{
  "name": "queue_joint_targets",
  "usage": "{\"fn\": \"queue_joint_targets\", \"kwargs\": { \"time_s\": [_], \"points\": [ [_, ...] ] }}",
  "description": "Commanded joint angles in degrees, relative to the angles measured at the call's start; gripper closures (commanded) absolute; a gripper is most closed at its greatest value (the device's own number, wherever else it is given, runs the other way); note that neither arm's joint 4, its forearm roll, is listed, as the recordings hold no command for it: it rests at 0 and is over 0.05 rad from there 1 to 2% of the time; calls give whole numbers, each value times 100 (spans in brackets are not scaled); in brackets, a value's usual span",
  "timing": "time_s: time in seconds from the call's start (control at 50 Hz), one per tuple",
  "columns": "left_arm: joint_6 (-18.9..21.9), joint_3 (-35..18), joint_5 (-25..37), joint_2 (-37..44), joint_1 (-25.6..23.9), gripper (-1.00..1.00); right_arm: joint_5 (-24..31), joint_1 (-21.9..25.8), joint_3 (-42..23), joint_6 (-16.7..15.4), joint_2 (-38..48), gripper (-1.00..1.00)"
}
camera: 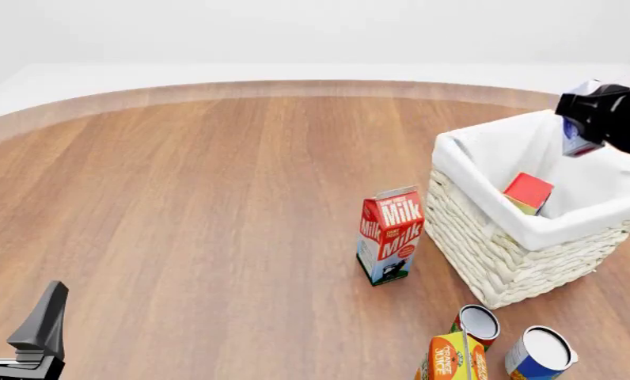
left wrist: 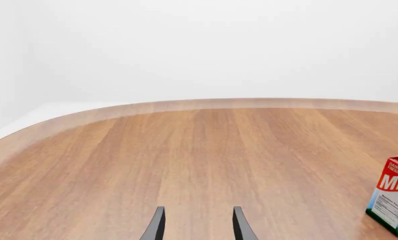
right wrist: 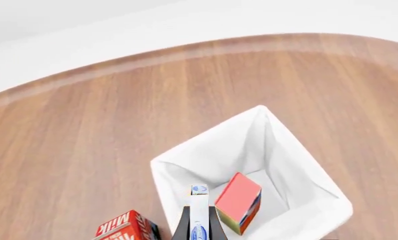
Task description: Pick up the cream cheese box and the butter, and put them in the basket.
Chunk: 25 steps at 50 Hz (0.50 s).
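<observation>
The basket [camera: 526, 249] stands at the right of the table, and its white lining shows from above in the right wrist view [right wrist: 185, 167]. The butter [camera: 529, 192] lies tilted inside it, also seen in the right wrist view [right wrist: 238, 201]. My right gripper [camera: 583, 127] is above the basket's far right rim, shut on the cream cheese box [camera: 580, 141]. In the right wrist view the gripper [right wrist: 199, 226] holds the box [right wrist: 199, 212] edge-on over the basket's inside. My left gripper [camera: 14, 310] is open and empty at the near left, with its fingers apart over bare wood in the left wrist view [left wrist: 197, 225].
A red-and-white milk carton [camera: 390, 234] stands upright just left of the basket; it also shows in the left wrist view [left wrist: 394, 200] and the right wrist view [right wrist: 122, 227]. Two cans [camera: 476, 323] [camera: 538, 352] and an orange carton [camera: 450, 358] stand in front of the basket.
</observation>
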Motion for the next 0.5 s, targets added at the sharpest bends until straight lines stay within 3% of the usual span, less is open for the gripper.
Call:
{"fn": "queue_joint_targets", "kwargs": {
  "time_s": [0.02, 0.5],
  "points": [
    [0, 0, 0, 0, 0, -100, -159, -69, 81, 67, 59, 100],
    [0, 0, 0, 0, 0, -100, -556, -109, 307, 108, 367, 100]
  ]
}}
